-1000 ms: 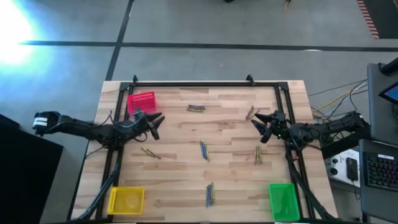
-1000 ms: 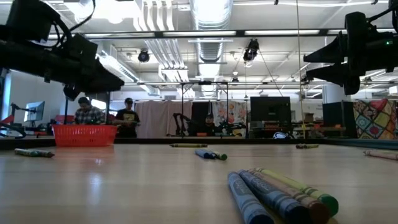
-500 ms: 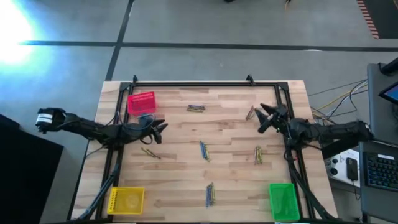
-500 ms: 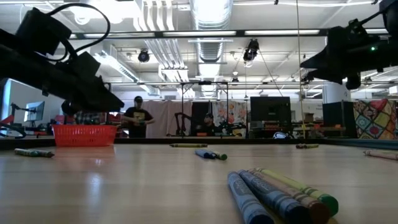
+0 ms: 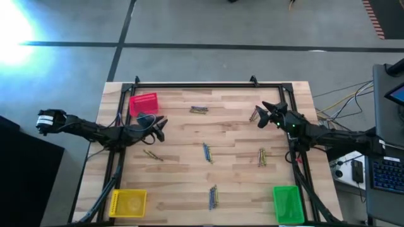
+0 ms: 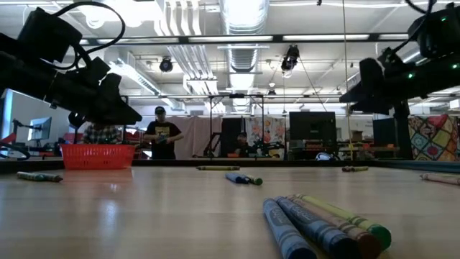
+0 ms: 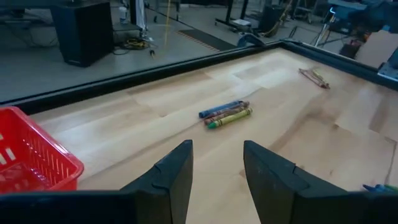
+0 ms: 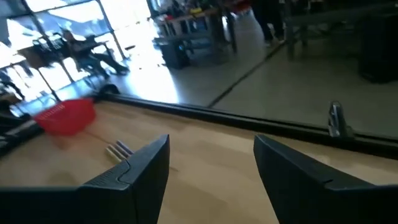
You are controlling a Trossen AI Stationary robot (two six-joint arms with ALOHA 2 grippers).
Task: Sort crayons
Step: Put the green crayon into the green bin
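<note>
Wooden bench (image 5: pixel 183 183) boards are carrying crayons (image 5: pixel 206 152) in small clusters: one at the middle, others near the far edge, the right side and the front. Left jaws (image 5: pixel 160 126) are hovering empty and parted just in front of the red bin (image 5: pixel 144 104). Right jaws (image 5: pixel 262 115) are standing wide and empty, hanging right beside a crayon cluster (image 5: pixel 254 115) near the far right corner.

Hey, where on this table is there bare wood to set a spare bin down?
Best patch: the front edge between the yellow bin and the front crayon cluster. Also free: the wood between that cluster and the green bin. Crowded: the far left corner, with the red bin and left claw, and the far right near the right claw.
</note>
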